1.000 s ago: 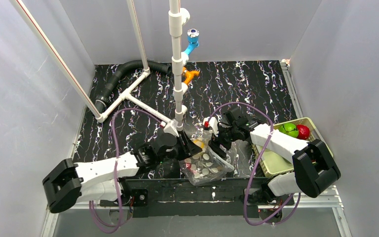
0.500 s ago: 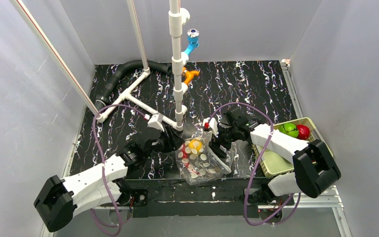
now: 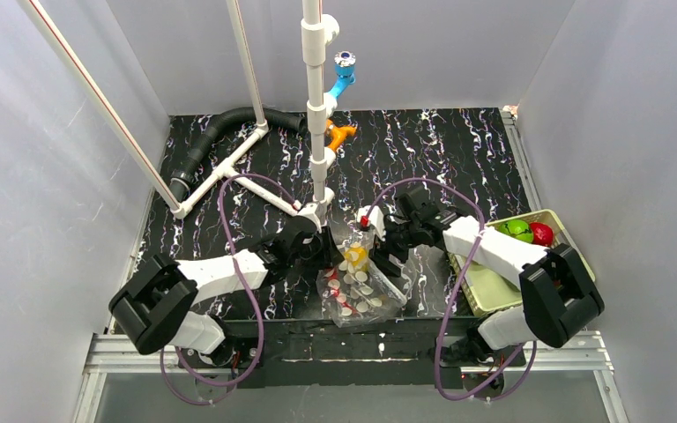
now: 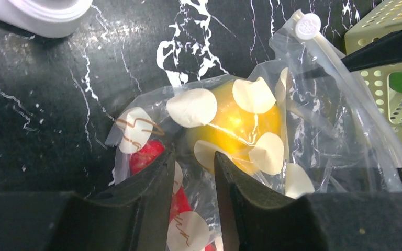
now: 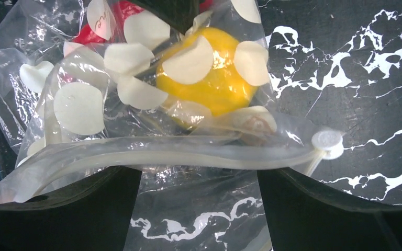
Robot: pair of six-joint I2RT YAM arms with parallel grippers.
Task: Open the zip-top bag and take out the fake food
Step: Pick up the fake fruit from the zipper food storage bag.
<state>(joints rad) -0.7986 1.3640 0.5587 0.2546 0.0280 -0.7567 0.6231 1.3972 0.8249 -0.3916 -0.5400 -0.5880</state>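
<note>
Two arms appear mid-opening: the zip-top bag (image 3: 359,291) lies at six o'clock on the counter (image 3: 458,150), fake food (image 5: 214,78) inside. Left pincer (image 4: 193,157) moves to nip its film, nearly closed; right pincer (image 5: 199,178) gapes beneath the zip strip (image 5: 162,157). Next move likely calls for a steady opposing pull.

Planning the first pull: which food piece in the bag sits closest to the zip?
The yellow piece, lying right against the zip. The red piece sits deeper in the bag, behind it.
</note>
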